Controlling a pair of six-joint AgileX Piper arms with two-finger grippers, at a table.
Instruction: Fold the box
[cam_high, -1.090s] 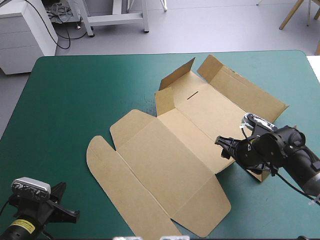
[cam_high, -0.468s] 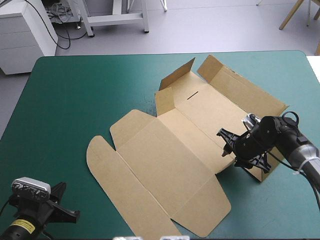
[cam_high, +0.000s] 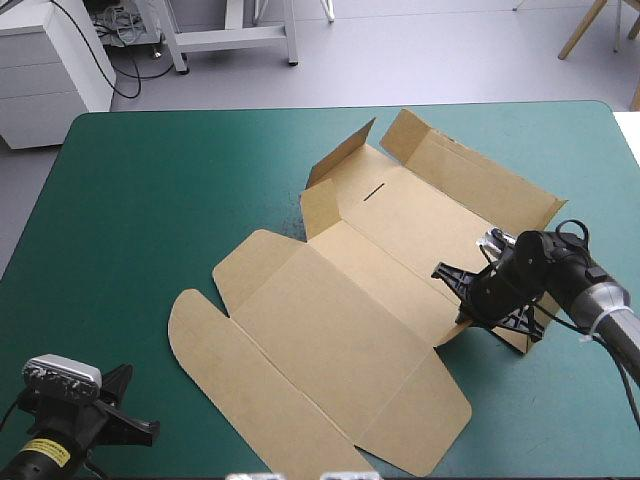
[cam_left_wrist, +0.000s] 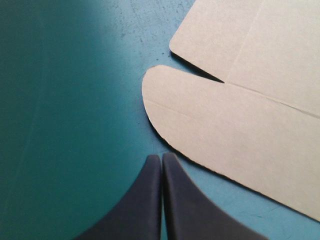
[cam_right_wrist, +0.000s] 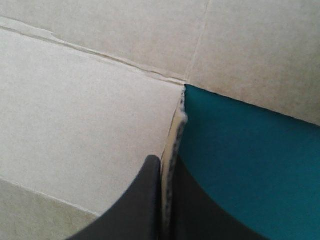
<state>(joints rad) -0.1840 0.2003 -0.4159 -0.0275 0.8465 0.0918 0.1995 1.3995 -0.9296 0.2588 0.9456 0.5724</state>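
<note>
Box (cam_high: 330, 330) lies mid-table on the teal-green cover (cam_high: 150, 200), mostly flat, far walls up. Your right gripper (cam_right_wrist: 165, 162) is pinched on its right flap edge. Your left gripper (cam_left_wrist: 161, 159) is closed on nothing. The board looks light and stiff and should bend at the creases, so grip the edges.

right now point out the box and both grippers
box (cam_high: 330, 320), high view, flat middle panel
left gripper (cam_left_wrist: 161, 159), left wrist view, where the shut fingertips meet
right gripper (cam_right_wrist: 165, 167), right wrist view, fingertips pinching a box edge
</note>
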